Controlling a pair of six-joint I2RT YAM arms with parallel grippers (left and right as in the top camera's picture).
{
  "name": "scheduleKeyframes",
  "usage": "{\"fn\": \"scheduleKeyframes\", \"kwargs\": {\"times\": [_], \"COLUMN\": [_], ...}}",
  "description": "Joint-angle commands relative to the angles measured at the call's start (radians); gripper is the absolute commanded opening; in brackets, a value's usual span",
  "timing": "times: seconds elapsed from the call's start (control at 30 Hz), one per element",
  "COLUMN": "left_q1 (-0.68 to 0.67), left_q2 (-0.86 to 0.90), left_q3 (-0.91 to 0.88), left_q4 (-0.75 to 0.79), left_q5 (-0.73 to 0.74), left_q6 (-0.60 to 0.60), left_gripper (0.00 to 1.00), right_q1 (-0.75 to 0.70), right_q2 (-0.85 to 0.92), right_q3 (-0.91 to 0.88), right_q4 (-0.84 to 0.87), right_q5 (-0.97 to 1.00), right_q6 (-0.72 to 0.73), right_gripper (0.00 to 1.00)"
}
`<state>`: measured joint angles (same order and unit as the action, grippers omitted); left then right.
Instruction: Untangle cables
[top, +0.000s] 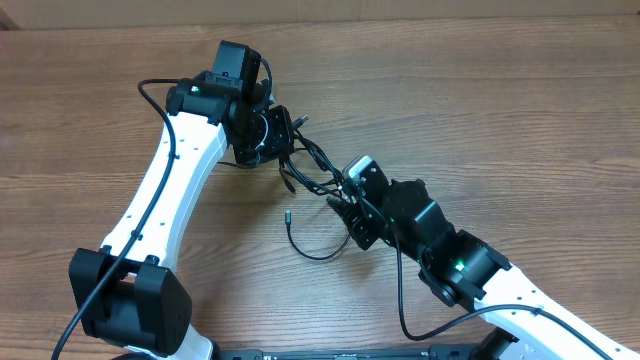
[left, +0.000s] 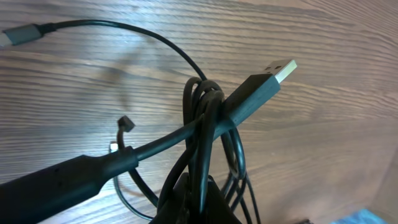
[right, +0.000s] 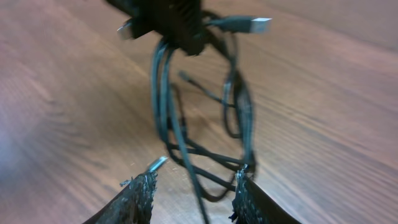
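Note:
The cables (top: 314, 166) are a tangle of thin black cords hanging between my two grippers. My left gripper (top: 276, 137) is shut on the bundle (left: 203, 143), whose strands hang down out of its jaws. A silver-tipped USB plug (left: 274, 73) sticks out to the upper right of it. My right gripper (top: 346, 203) is open, its fingertips (right: 140, 191) standing well apart. One cord (right: 185, 155) passes loosely between them, unclamped. In the right wrist view the left gripper (right: 175, 22) holds the hanging cords (right: 163, 93) from above, and a small silver plug (right: 157, 164) lies by my left fingertip.
A loose cord end (top: 289, 215) curls over the wooden table (top: 520, 110) in front of the right gripper. Another plug (left: 17, 35) hangs above the wood at the far left of the left wrist view. Both arms crowd the table's middle.

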<state>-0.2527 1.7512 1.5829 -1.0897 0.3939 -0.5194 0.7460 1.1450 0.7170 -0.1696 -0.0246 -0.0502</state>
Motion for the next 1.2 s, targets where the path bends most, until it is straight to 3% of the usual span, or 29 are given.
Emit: {"fn": "scheduleKeyframes", "kwargs": {"times": [0.0,0.1,0.3,0.4,0.47,0.53,0.67,0.8,1.17], "left_q1": [0.006,0.006,0.006,0.006,0.006,0.006,0.012,0.04,0.071], "left_q2": [0.001,0.001,0.001,0.001,0.001,0.001,0.001,0.001,0.001], "left_q3": [0.005,0.005,0.005,0.005,0.005,0.005,0.005,0.005,0.005], "left_q4": [0.014,0.025,0.021,0.021,0.02,0.016,0.0,-0.058,-0.071], "left_q5": [0.109,0.185,0.183,0.169,0.154,0.134,0.113,0.028,0.029], "left_q6": [0.014,0.024,0.03,0.037,0.037,0.037,0.008,-0.129,-0.139], "left_gripper": [0.04,0.04,0.04,0.04,0.04,0.04,0.04,0.04,0.04], "right_q1": [-0.002,-0.002,-0.002,-0.002,-0.002,-0.002,-0.002,-0.002,-0.002], "right_q2": [0.026,0.046,0.047,0.047,0.047,0.047,0.047,0.047,0.047], "right_q3": [0.004,0.004,0.004,0.004,0.004,0.004,0.004,0.004,0.004], "right_q4": [0.002,0.002,0.004,0.007,0.014,0.018,0.023,0.016,-0.009], "right_q5": [-0.06,-0.059,-0.055,-0.055,-0.055,-0.055,0.047,0.192,0.269], "right_q6": [-0.008,-0.012,-0.038,-0.038,-0.037,-0.038,-0.035,-0.025,0.002], "right_gripper": [0.42,0.42,0.34,0.39,0.29,0.26,0.38,0.38,0.32]}}
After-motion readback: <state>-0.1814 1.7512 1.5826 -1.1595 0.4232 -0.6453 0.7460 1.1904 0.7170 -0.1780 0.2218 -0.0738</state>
